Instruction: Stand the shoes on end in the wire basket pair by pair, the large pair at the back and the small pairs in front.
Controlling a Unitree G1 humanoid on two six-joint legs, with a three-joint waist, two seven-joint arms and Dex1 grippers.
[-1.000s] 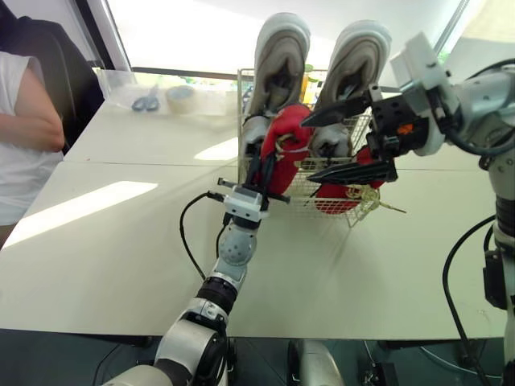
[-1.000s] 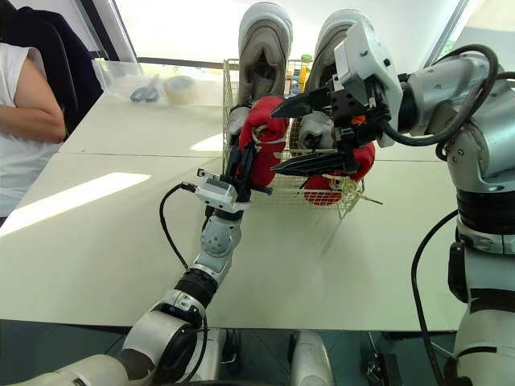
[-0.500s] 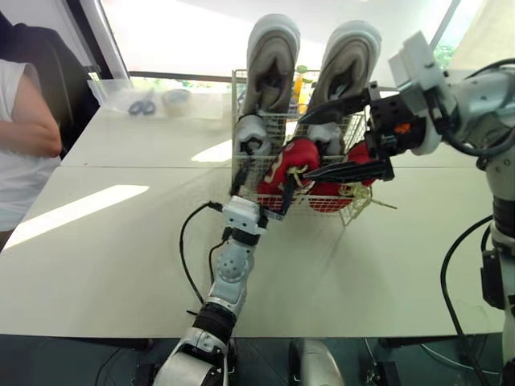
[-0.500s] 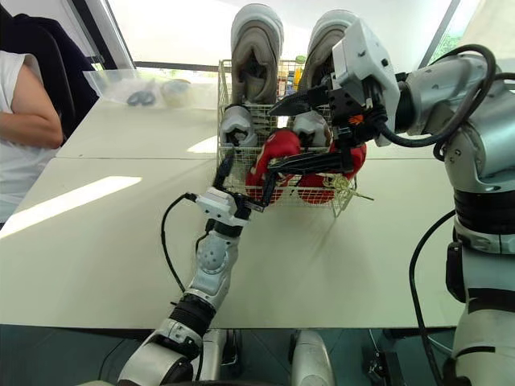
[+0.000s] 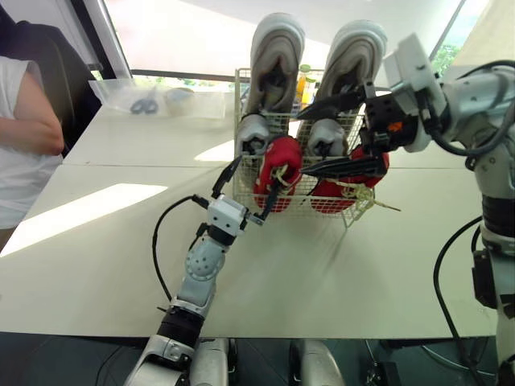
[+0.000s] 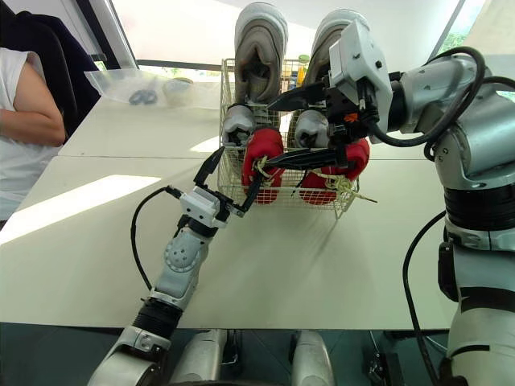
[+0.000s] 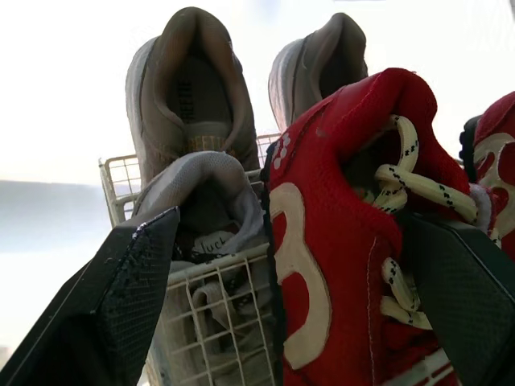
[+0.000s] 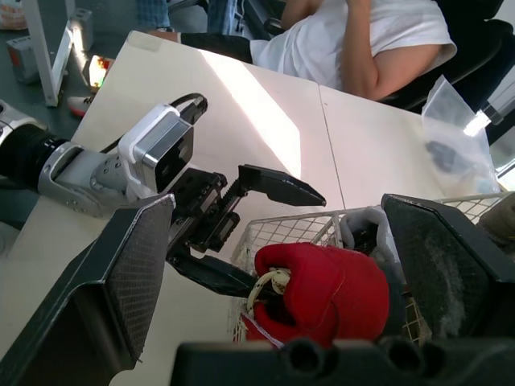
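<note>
The wire basket (image 5: 299,207) stands mid-table. Two large grey shoes (image 5: 278,60) stand on end at its back. Two small grey shoes (image 5: 253,133) are in front of them, and two red shoes (image 5: 278,170) stand at the front wall. My left gripper (image 5: 251,186) is open just outside the basket's front left corner, one finger to the left of the left red shoe (image 7: 338,241) and the other at its laces. My right gripper (image 5: 302,143) hangs open over the basket's right half, above the right red shoe (image 5: 354,178), holding nothing.
A person in a white shirt (image 5: 24,121) sits at the table's left edge. A clear bag with scissors and a tape roll (image 5: 161,100) lies at the far back. Yellow laces (image 5: 378,201) trail out of the basket's right front corner. The table (image 5: 105,241) stretches left.
My left gripper opened and let go of the left red shoe, which now stands in the basket's front row. The left arm drew back slightly. The right gripper stayed open and barely moved.
</note>
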